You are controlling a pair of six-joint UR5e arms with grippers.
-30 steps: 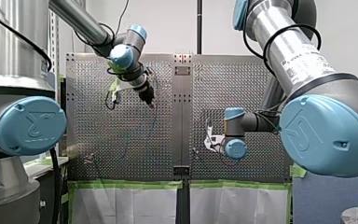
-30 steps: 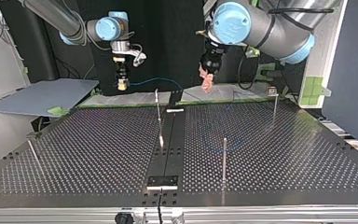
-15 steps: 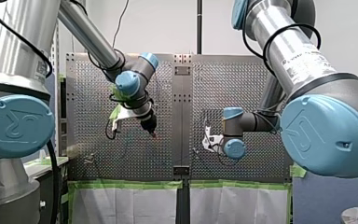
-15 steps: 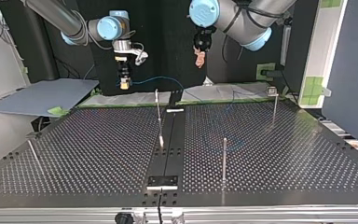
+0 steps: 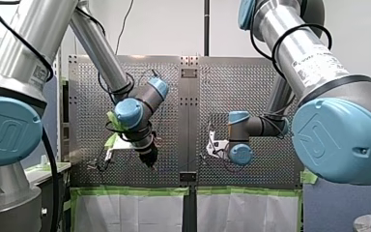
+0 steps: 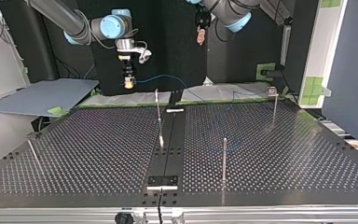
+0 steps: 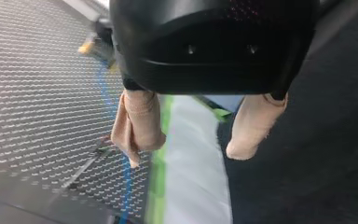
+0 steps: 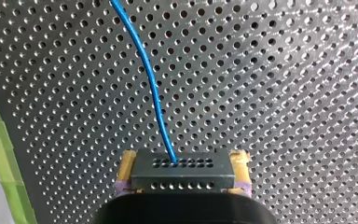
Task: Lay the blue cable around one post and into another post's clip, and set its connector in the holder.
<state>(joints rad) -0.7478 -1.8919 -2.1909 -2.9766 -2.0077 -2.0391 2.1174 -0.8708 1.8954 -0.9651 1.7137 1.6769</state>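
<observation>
blue cable [image 8: 151,84] runs out of the dark connector [image 8: 182,163], which my right gripper [image 8: 182,179] has clamped between its 2 yellow pads [image 8: 127,168]. in the top view this gripper [image 6: 129,83] hangs above the far edge of the perforated table [image 6: 74,154], left of the view's middle. from it the cable [image 6: 161,78] arcs toward the view's right and drops to the table; its run further on is too faint to follow.

my left gripper [image 7: 185,156] is released, its 2 beige fingers [image 7: 139,121] spread with nothing between them. in the top view it sits high above the table [image 6: 199,37], well apart from the cable.

by my reading the task is at its opening step: the connector end is lifted and carried, and no post has cable around it. the next move calls for bringing the cable low enough to pass behind 1 post, keeping some slack so the connector is not dragged out of the pads, then pressing the line into the clip. the free left gripper looks placed to help guide it.

counted in the top view:
- 2 arms and 2 grippers
- 1 cable and 1 connector
- 4 thin posts: the centre post [image 6: 158,109], the near post [image 6: 223,158], the left post [image 6: 33,153] and the right post [image 6: 274,107], which alone shows a small head like a clip
- 1 dark block [image 6: 163,181] on the centre strip at the near edge, possibly the holder; i cannot tell for sure
</observation>
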